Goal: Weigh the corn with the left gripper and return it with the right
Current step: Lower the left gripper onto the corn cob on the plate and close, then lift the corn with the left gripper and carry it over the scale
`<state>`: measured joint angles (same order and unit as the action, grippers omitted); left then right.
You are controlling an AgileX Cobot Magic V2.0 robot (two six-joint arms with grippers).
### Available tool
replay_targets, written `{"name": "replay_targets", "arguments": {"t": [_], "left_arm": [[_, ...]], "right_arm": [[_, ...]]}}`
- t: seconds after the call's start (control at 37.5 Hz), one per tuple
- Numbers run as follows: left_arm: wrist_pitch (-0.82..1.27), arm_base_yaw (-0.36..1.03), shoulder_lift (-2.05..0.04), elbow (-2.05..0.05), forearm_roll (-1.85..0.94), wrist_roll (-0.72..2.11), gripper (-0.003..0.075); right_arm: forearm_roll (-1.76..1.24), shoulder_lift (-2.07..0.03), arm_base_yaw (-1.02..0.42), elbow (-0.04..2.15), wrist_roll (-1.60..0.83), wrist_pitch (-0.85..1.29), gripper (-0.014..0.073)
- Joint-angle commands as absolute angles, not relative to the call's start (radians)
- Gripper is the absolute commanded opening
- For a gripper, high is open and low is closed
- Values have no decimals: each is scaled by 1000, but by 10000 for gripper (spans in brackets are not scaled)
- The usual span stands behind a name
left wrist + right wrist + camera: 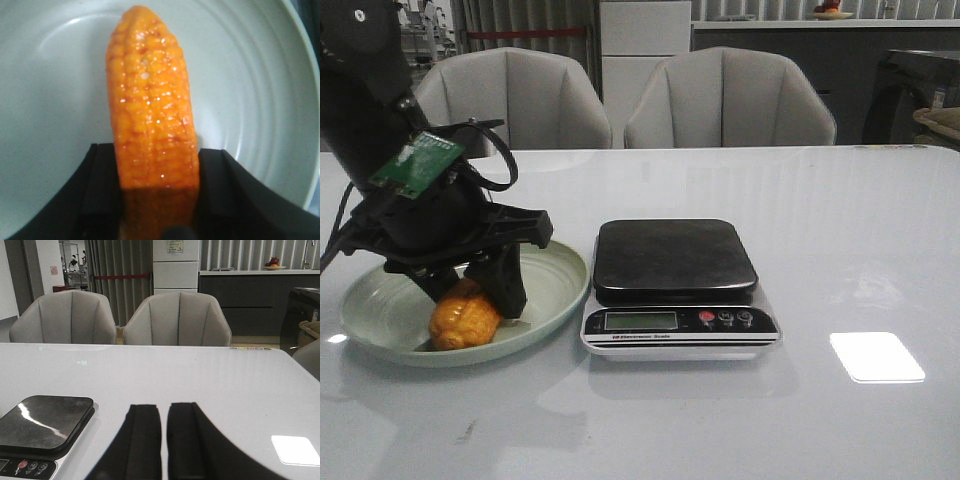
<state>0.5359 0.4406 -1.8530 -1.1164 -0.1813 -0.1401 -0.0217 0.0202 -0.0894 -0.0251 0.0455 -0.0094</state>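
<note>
my left gripper (470, 290) is down in the green plate (560, 275), its 2 fingers (100, 195) set on either side of the corn (465, 318). in the left wrist view the cob (152, 120) runs straight away from me, blunt end between the pads, which look pressed against its sides, so i judge i have it pinched; it appears to lie on the plate floor, not lifted. the plate sits just beside the scale (678, 285), whose dark platform is bare.

my right gripper (164, 445) is held well above the table (200, 380) on the far side of the scale (42, 427), fingers nearly together with only a thin slit between them, holding nothing.

what worries me:
- i grip near 1 end, so most of the cob hangs forward. on the lift it may pivot downward or slide out, since the kernels look glossy and rounded.
- a drooping tip could catch the plate rim on the way across and drag the plate into the scale.
- if i set it down off-centre, or let go while it is tilted, the round cob may roll off the platform.
- squeezing harder to prevent slipping could make it squirt out instead.
</note>
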Motion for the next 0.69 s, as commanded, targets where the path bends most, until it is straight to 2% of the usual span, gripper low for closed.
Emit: {"name": "replay_targets", "arguments": {"t": [0.0, 0.32, 0.67], "left_arm": [[542, 446, -1808, -1205, -173, -144, 144], [608, 497, -1815, -1445, -183, -144, 114], [491, 579, -1851, -1460, -232, -142, 114]], "right_arm": [[-12, 29, -91, -37, 41, -97, 213], [-12, 29, -91, -37, 41, -97, 213], [-12, 29, -91, -37, 41, -97, 213]]}}
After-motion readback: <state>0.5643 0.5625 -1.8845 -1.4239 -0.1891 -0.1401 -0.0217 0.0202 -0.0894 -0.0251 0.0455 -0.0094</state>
